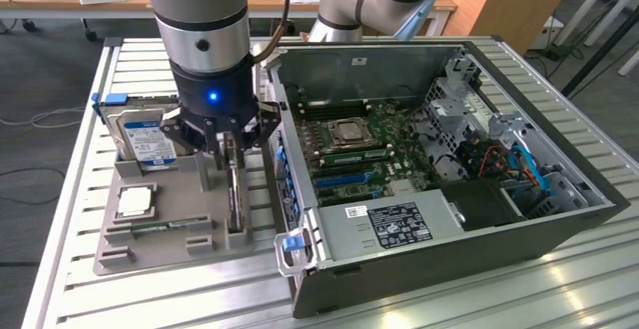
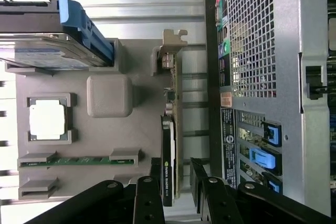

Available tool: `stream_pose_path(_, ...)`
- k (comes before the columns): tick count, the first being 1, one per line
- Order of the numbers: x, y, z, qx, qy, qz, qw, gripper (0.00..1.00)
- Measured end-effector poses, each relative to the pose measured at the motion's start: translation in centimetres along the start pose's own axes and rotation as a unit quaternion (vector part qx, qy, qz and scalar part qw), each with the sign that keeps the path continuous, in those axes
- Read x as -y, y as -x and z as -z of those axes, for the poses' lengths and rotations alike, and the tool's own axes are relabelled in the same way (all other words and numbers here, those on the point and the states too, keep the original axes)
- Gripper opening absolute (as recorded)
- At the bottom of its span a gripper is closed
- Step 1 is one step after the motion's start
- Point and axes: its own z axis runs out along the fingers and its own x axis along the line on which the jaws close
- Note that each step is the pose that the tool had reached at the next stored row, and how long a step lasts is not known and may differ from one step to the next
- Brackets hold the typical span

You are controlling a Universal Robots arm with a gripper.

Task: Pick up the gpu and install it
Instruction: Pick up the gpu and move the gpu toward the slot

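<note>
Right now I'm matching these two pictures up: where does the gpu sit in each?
Exterior view: the gpu stands on edge in the grey tray, under the gripper, beside the computer case.
Wrist view: the gpu lies edge-on beside the case, one end between the gripper's fingers.
Shared landmark: the blue-framed hard drive.

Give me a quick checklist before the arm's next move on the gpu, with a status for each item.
1. Claw open: ok.
2. Fingers on both sides of the gpu: ok.
3. Gpu upright on edge in holder: ok.
4. Gpu gripped: not ok, there is a gap at one finger.
5. Case side open: ok.
</note>
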Motion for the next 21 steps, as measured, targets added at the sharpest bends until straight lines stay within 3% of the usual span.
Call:
stream_pose_path(13, 0.13, -0.1, -1.49, -0.0001, -0.0001, 0.000, 1.0000, 0.36)
stream_pose_path(21, 0.14, -0.1, -1.69, 0.0001, 0.0001, 0.000, 1.0000, 0.36)
